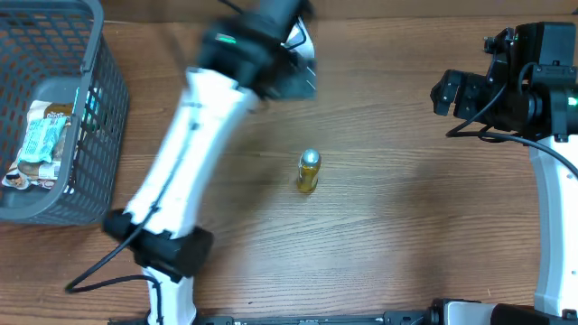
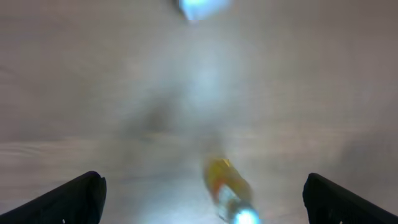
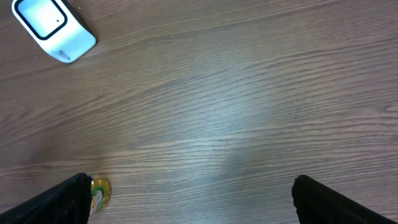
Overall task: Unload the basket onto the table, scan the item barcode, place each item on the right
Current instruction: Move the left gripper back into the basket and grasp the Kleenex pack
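Wooden table fills the overhead frame. Grey basket at left edge, packets inside. Left arm blurred, lower left to top centre. Left gripper fingers spread, nothing between. Right gripper likewise spread, empty. White scanner top centre. Small yellow bottle, silver cap, frame centre, clear of both grippers.

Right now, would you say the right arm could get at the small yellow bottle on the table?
Probably yes: only bare table lies between the right arm and the yellow bottle, its fingers are open and empty, and the left arm sits by the scanner, clear of that path.
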